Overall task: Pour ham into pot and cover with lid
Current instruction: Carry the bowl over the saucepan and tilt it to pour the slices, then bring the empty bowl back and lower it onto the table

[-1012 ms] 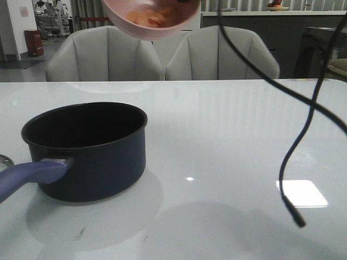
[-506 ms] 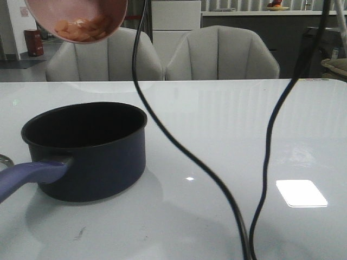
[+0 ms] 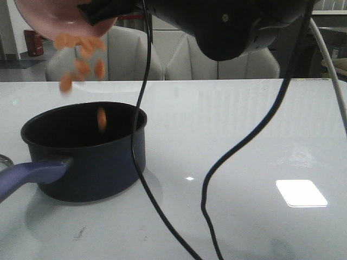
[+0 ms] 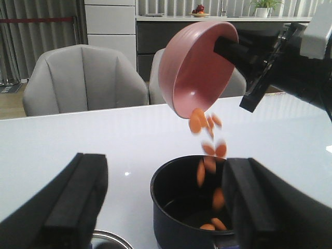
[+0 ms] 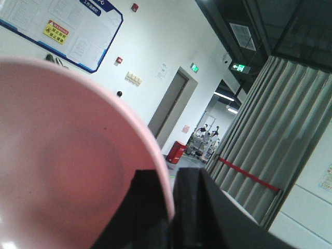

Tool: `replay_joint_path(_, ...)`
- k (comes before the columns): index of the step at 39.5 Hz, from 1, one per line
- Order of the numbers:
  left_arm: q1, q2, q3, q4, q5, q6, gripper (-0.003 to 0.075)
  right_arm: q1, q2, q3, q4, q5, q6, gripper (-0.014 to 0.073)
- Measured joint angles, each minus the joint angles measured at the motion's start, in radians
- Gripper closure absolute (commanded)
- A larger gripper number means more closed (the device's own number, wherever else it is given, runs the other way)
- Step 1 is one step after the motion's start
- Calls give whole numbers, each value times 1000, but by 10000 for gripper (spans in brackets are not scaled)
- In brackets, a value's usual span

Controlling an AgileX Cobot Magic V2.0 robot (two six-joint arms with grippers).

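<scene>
Right now the ham (image 4: 207, 150) is in mid-air: orange-pink slices tumble out of the tipped pink bowl (image 4: 194, 72) in a loose stream, and a few already lie on the black bottom of the pot (image 4: 181, 199). From the front, the slices (image 3: 81, 59) hang blurred between the bowl's lip and the pot's rim, one of them just inside the opening.

The pot (image 3: 89, 154) stands upright on the white desk (image 3: 244, 135) at the robot's left, its purple-blue handle (image 3: 27, 176) pointing toward the camera's near left corner. The bowl (image 3: 54, 16) is held high above it, tilted steeply with its mouth turned down toward the pot.

The right hand (image 5: 168, 207) pinches the bowl's rim, one finger inside and one outside, pressed tight against the pink wall (image 5: 62, 155). The right arm (image 3: 227, 24) reaches across the top of the front view, black cables (image 3: 142, 135) drooping from it to the desk.

The left hand (image 4: 166, 202) hovers on the near side of the pot with its fingers (image 4: 78, 202) spread wide, gripping nothing. A curved steel rim (image 4: 109, 241) peeks in beside it, too cut off to name
</scene>
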State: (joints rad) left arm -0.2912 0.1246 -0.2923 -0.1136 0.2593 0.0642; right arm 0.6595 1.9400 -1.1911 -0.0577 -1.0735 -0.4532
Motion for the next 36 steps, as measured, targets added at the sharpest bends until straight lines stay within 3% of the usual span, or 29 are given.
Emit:
replay_joint_path(12,0,0,0,0,0,0,209,7,8,2,15,-31,-11,454)
replay_joint_path(19,0,0,0,0,0,0,209,32,-21,2,157,63,77,454)
replay_joint_path(27,0,0,0,0,0,0,209,39,-113,2,358,445,190,454)
replay_joint_path(36,0,0,0,0,0,0,209,11,-218,4,409,924,199,454)
